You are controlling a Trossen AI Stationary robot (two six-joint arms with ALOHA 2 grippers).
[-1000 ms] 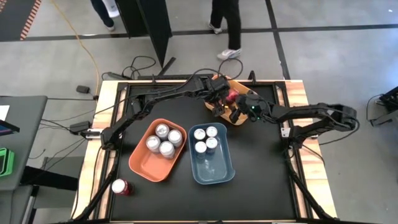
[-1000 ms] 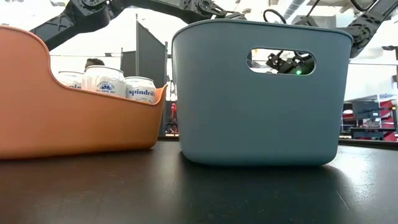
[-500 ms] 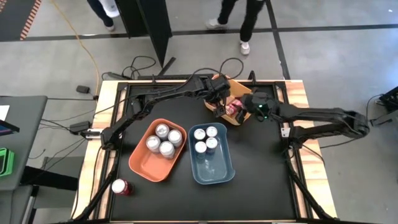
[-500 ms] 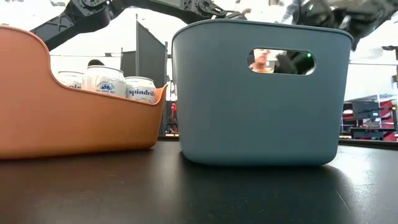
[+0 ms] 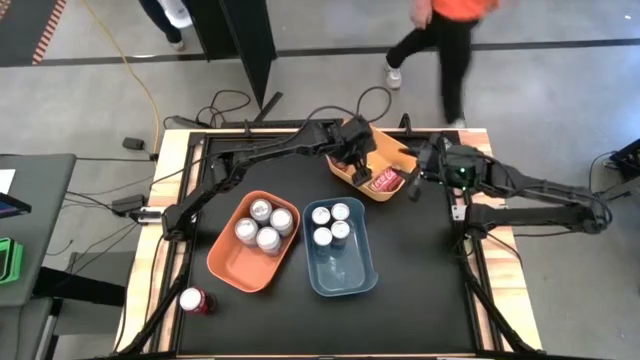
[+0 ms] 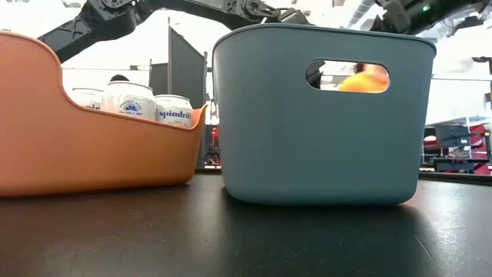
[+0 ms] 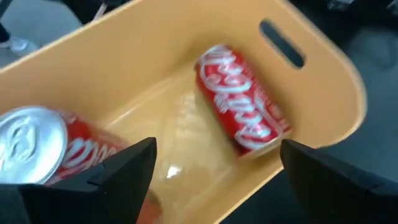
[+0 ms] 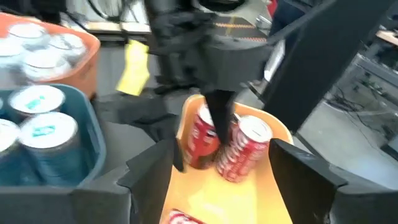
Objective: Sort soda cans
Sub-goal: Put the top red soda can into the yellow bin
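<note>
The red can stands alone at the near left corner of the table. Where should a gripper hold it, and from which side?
The red can stands upright, silver top up, apart from the orange bin. Probably best to come straight down from above and close the fingers on opposite sides of its round body, below the rim.

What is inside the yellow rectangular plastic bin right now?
Red soda cans: one lying on its side, others upright. The left gripper hangs over the yellow plastic bin, hiding part of its floor.

black table (image 5: 420, 260) carries orange bin (image 5: 232, 262), blue bin (image 5: 345, 272), yellow bin (image 5: 398, 154) (far edge), red can (image 5: 192, 300).
</note>
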